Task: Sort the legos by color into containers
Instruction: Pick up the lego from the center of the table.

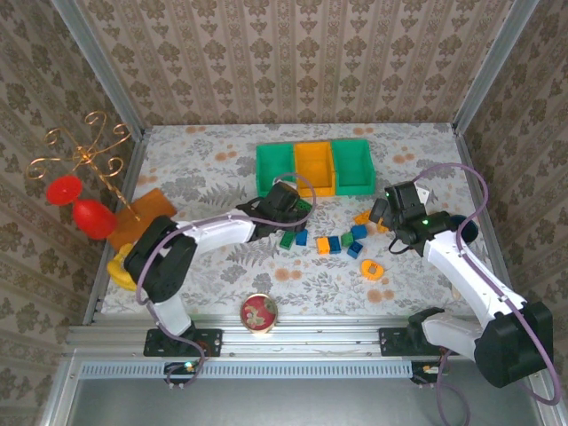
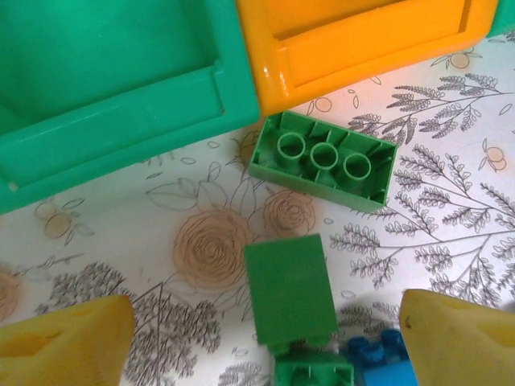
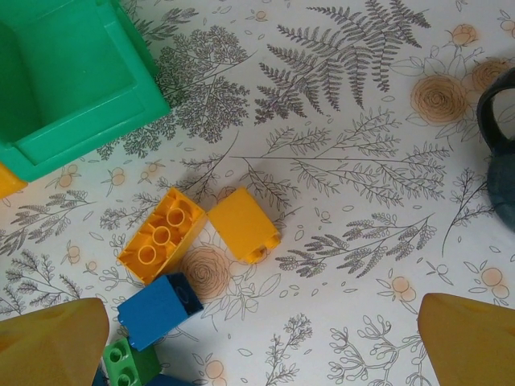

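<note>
Pick-up of a green brick is, by the look of it, the step in hand. The left gripper (image 2: 264, 314) hangs with its jaws wide apart over a smooth-sided green brick (image 2: 290, 285), which lies on the table (image 2: 201, 241) between the pads, touching neither. Just beyond it, an upturned green brick (image 2: 323, 161) rests close to the near walls of the left green bin (image 2: 113, 104) and the orange bin (image 2: 362, 48). The next move likely calls for dropping lower, closing across the brick's narrow sides, then lifting it over a green bin's near wall.

The right gripper (image 3: 261, 314) is likewise spread wide and holds nothing. It is poised near an upturned orange-yellow brick (image 3: 161, 233) and a plain orange-yellow brick (image 3: 244, 223), which lie side by side not far from the right green bin (image 3: 72, 88).

The containers number three: two green with one orange between. The left wrist view has three green bricks and one blue. The right wrist view has two orange-yellow, more than one blue and one green. From above, roughly a dozen legos (image 1: 335, 244) lie scattered on the near side of the bins; a firmer tally is beyond that view.
</note>
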Robot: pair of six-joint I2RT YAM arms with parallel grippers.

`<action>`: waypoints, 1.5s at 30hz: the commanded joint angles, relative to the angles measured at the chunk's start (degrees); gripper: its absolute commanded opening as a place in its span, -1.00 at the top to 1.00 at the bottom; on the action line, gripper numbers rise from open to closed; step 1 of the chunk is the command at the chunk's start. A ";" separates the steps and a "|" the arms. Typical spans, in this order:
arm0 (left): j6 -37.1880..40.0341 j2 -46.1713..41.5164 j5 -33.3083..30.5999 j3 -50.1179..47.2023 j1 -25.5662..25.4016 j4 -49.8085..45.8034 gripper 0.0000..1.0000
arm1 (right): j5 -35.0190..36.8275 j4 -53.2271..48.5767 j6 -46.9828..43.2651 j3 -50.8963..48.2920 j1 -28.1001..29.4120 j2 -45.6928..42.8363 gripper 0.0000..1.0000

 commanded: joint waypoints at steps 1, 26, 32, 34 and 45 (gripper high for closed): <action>0.42 2.49 1.21 4.44 -0.07 -1.77 -0.60 | 1.76 -1.15 0.96 0.09 0.47 0.26 -1.00; -2.22 11.18 2.13 8.84 1.39 -9.22 0.06 | 1.07 0.65 0.96 -0.57 0.52 0.88 -1.00; -2.30 9.63 0.90 8.16 1.37 -9.24 0.34 | 1.01 1.16 1.04 -0.88 0.55 0.61 -1.00; -2.47 8.55 0.50 7.65 1.31 -9.25 0.45 | 0.98 1.20 1.04 -0.96 0.56 0.48 -1.00; -2.34 -2.86 -2.38 2.37 0.80 -9.23 0.67 | 0.91 1.84 0.61 -1.06 1.67 -0.62 -1.00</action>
